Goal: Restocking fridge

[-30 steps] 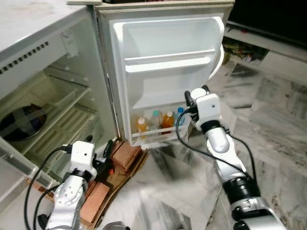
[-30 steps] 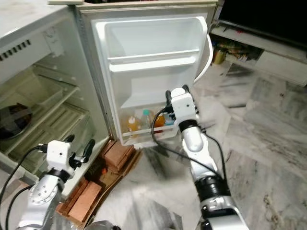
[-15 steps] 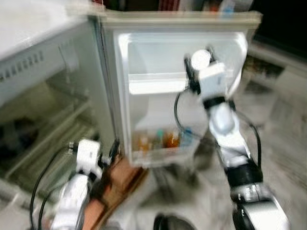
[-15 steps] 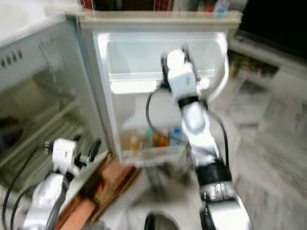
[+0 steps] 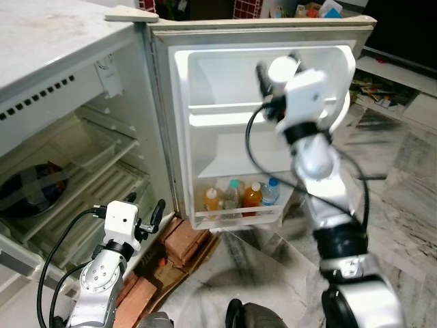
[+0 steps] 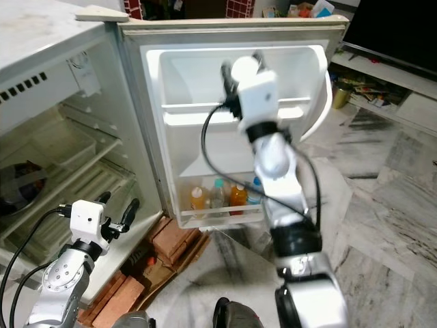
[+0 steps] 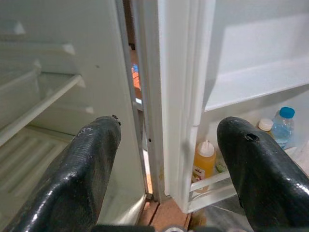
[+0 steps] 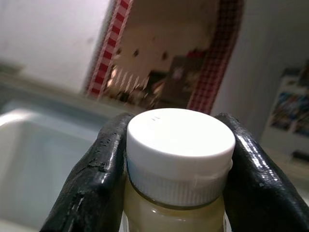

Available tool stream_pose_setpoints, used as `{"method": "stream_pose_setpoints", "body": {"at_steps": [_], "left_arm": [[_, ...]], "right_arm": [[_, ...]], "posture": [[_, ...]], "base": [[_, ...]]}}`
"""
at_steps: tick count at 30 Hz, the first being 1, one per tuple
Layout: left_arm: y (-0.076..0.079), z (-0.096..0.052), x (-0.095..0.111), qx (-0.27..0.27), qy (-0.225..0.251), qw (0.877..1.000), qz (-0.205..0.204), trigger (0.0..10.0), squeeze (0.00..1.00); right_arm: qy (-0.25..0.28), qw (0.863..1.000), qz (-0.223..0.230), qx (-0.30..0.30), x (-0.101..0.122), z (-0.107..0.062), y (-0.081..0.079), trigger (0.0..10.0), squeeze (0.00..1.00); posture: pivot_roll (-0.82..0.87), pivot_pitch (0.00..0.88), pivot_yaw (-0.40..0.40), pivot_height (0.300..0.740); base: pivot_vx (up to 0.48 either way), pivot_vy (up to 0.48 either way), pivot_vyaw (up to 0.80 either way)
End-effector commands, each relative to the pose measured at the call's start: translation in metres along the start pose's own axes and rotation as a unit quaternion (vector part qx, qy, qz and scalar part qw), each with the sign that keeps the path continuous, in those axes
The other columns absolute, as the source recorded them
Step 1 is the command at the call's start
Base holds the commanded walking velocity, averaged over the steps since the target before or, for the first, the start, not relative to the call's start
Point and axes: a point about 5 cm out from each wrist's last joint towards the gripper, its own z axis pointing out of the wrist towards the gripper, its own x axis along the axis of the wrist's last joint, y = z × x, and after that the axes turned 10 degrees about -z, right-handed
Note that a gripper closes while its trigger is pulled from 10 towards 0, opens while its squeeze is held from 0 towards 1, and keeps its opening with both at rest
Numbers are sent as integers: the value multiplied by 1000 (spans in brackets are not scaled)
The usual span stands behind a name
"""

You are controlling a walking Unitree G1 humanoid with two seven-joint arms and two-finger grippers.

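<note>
White-capped bottle (image 8: 177, 154) sits clamped between the right fingers (image 8: 94, 183).

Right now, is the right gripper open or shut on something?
Shut: in the right wrist view both black fingers press against a white-capped bottle, held up before the open fridge door.

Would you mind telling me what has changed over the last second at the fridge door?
The right end effector has risen from beside the bottom door rack to the upper door shelf, shut on a white-capped bottle. The camera shifted too. The four bottles in the bottom door rack stayed put, and the left end effector stays open near the fridge's base.
</note>
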Motion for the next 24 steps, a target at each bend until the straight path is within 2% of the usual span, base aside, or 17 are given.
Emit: {"method": "stream_pose_setpoints", "body": {"at_steps": [1, 5, 8, 11, 17, 21, 24], "left_arm": [[0, 1, 2, -1, 2, 1000, 1, 10000, 0], [3, 0, 1, -2, 2, 1000, -1, 10000, 0], [3, -1, 1, 0, -1, 1000, -3, 10000, 0], [1, -5, -1, 6, -5, 1000, -3, 10000, 0], [3, -8, -1, 0, -6, 1000, -11, 10000, 0], [2, -12, -1, 7, -5, 1000, -8, 10000, 0], [1, -16, -2, 15, -6, 1000, -8, 10000, 0]], "right_arm": [[30, 999, -15, -21, 11, 10, 13, 10000, 0], [29, 998, -39, -32, 6, 27, 26, 10000, 0], [30, 998, -50, -32, 4, 37, 29, 10000, 0], [-2, 997, -74, -24, -13, 44, 30, 10000, 0], [-57, 995, -78, -27, -36, 42, 31, 10000, 0], [-154, 985, -63, -47, -68, 31, 38, 10000, 0], [-157, 984, -69, -54, -70, 31, 41, 10000, 0]], "posture": [[166, 0, -43, 740], [174, 0, -44, 740], [188, 0, -42, 740], [200, 0, -44, 740], [221, 0, -51, 740], [246, 0, -63, 740], [247, 0, -62, 740]], "base": [[0, 0, 0], [0, 0, 0], [0, 0, 0], [0, 0, 0], [0, 0, 0], [0, 0, 0], [0, 0, 0]]}}
